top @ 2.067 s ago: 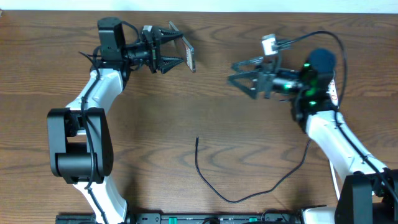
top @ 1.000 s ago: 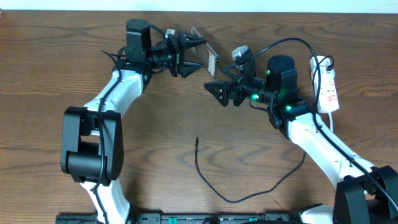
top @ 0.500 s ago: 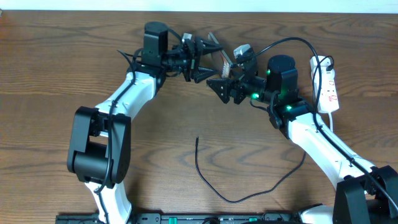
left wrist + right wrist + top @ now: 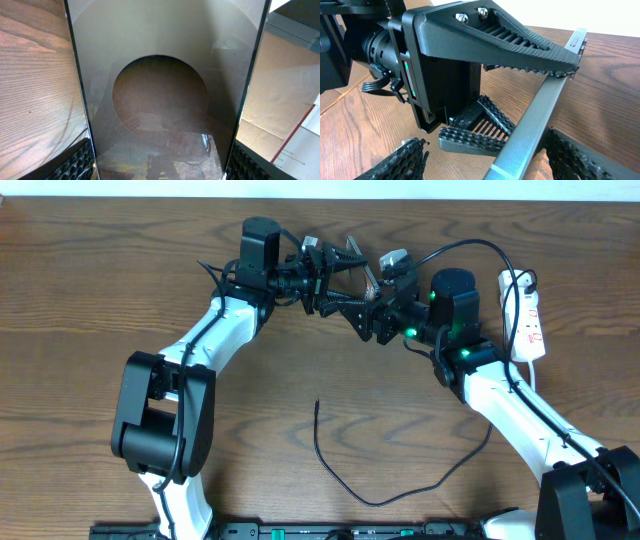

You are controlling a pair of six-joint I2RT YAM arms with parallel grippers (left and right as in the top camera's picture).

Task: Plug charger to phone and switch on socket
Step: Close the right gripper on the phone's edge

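Overhead, far middle of the table (image 4: 100, 280): phone (image 4: 367, 277) up off the wood, seen nearly edge-on as a thin pale strip. Clamped in the left gripper (image 4: 345, 275), reaching in from the left. Met there by the right gripper (image 4: 372, 305), reaching in from the right, both heads crowded around that one strip.

Left wrist view: filled almost wholly by the phone's glossy brownish face (image 4: 165, 90), with a round dark reflection in its middle. Pinched by its two long edges between ribbed black fingers (image 4: 75, 162), one at each lower corner of the view, both pressed against the phone's sides.

Right wrist view: phone (image 4: 540, 115) as a grey metal edge slanting from lower middle to upper right. Gripped by the left arm's fingers, the upper one (image 4: 520, 45) lying on that edge near its far end, the lower one below and partly hidden. Flanked at the lower corners by the right arm's own ribbed fingers (image 4: 410, 160): spread apart, phone between them, a clear gap on the left side, the right-hand one close beside the edge. Contact there impossible to tell.

Back in overhead: charger (image 4: 317, 425) lying loose on the table near the front middle, tip end pointing toward the grippers yet well apart from them, then curving round and off to the right under the right arm. Socket (image 4: 527, 315) flat at the far right of the table, just beside the right arm, black cord looped at its far end.
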